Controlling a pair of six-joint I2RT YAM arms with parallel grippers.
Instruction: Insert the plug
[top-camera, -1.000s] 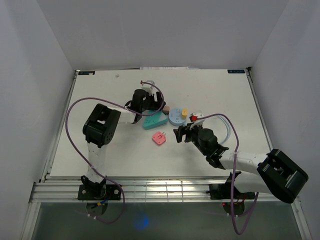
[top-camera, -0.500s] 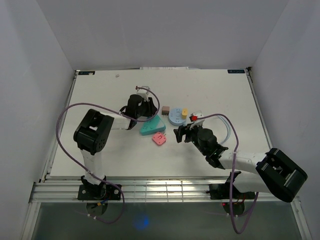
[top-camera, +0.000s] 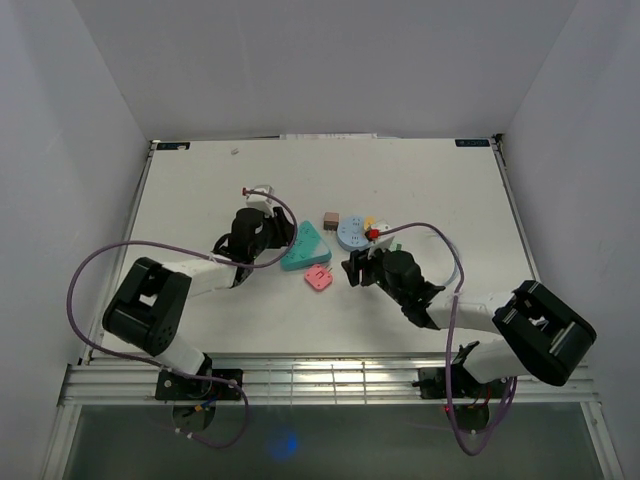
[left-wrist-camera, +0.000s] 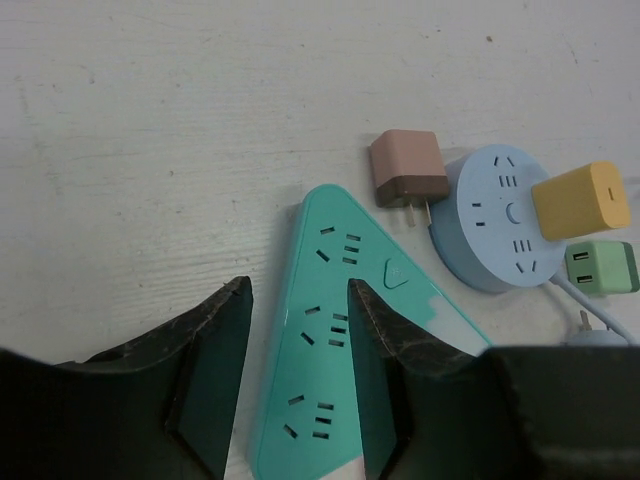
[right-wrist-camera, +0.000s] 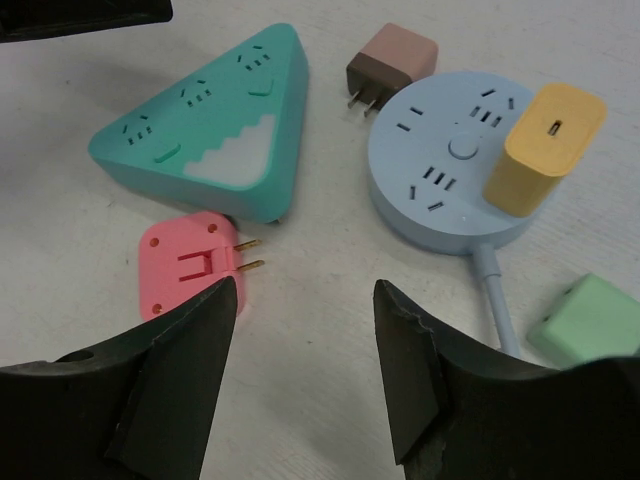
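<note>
Since a second ago the left arm has folded back and leftward, and the teal triangular power strip (top-camera: 307, 246) has turned. The left gripper (top-camera: 280, 238) sits low at its left edge. Left wrist: jaws narrow, astride that edge; grip unclear. Right wrist: right gripper (right-wrist-camera: 300, 372) wide, empty; pink plug (right-wrist-camera: 185, 262) lies flat just beside the strip.

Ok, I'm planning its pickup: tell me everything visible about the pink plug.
The pink plug is a rounded-square block, seemingly glossy plastic, lying flat on the white table with two brass-coloured prongs out one side. Its upper face shows a bracket-shaped recess. It lies close by the teal triangular strip; contact is unclear. The right pincer hovers open, not touching it.
</note>
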